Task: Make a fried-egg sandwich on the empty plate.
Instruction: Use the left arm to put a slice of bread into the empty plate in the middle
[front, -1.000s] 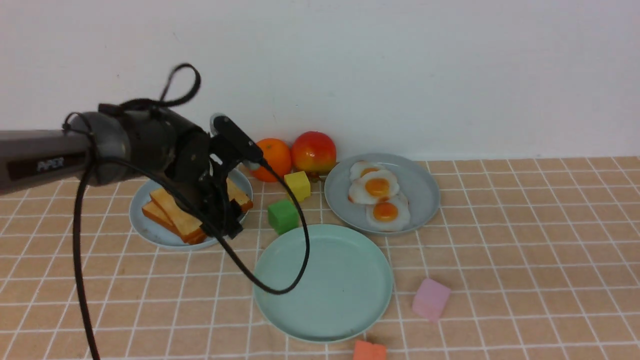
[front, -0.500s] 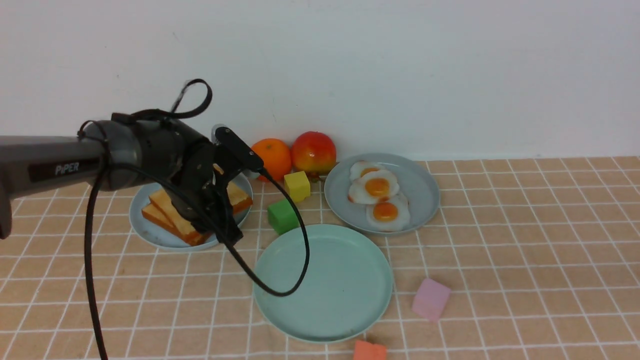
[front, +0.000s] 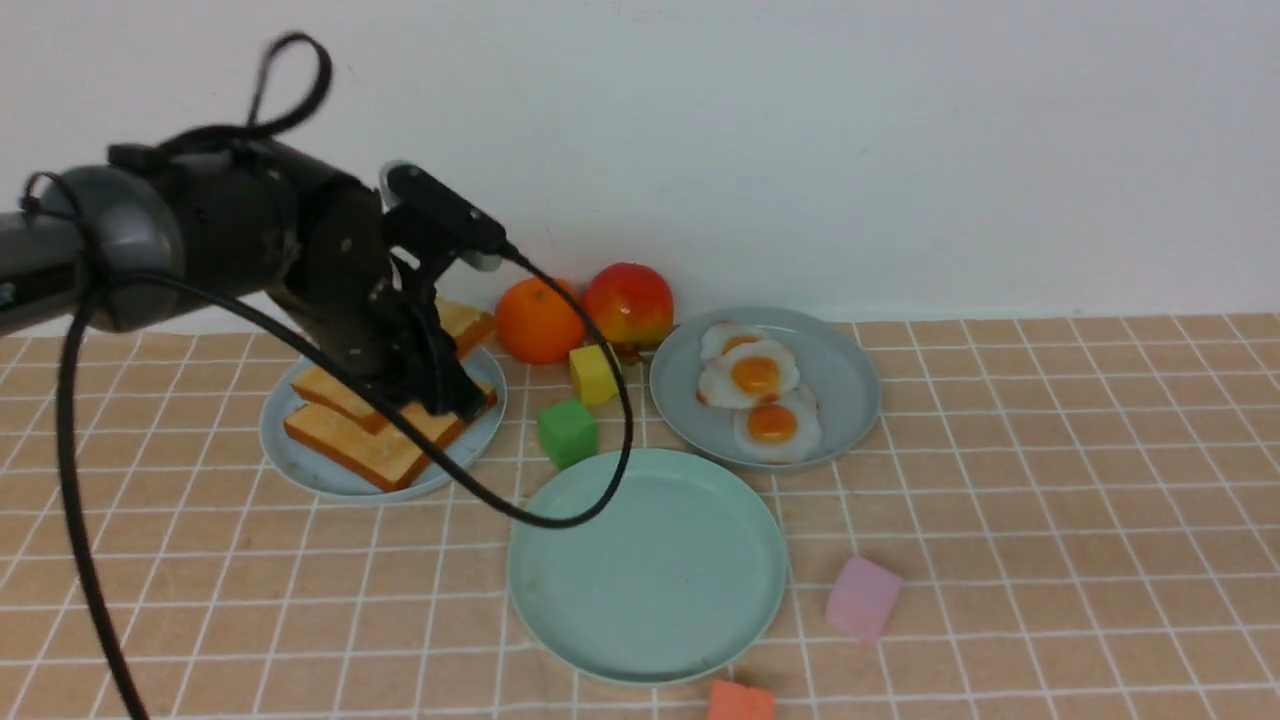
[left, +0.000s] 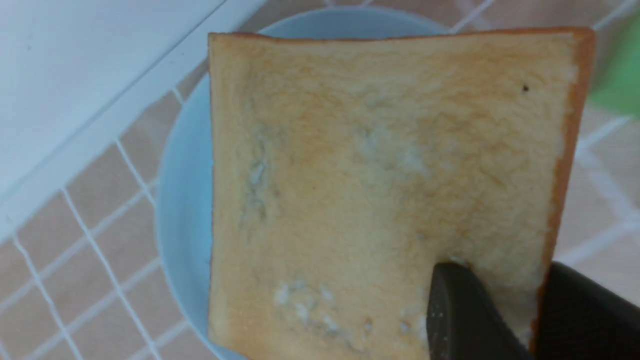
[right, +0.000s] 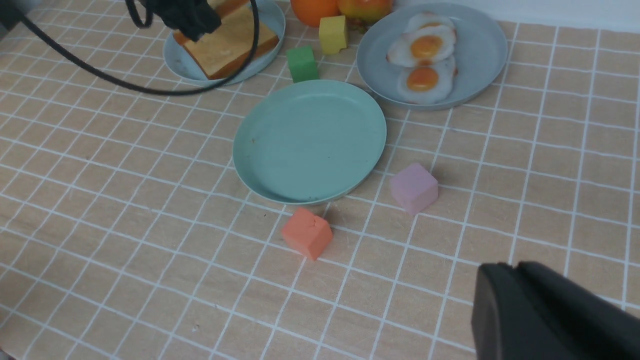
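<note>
Currently, a bread slice is gripped by the left gripper above the pale-blue plate; the right gripper is seen closed.

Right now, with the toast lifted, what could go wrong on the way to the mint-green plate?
The left fingers pinch the toast slice only near one corner, so it may swing or slip. The green block sits between the blue plate and the mint-green plate; a low carry might knock it. The hanging cable could drag across that plate.
</note>
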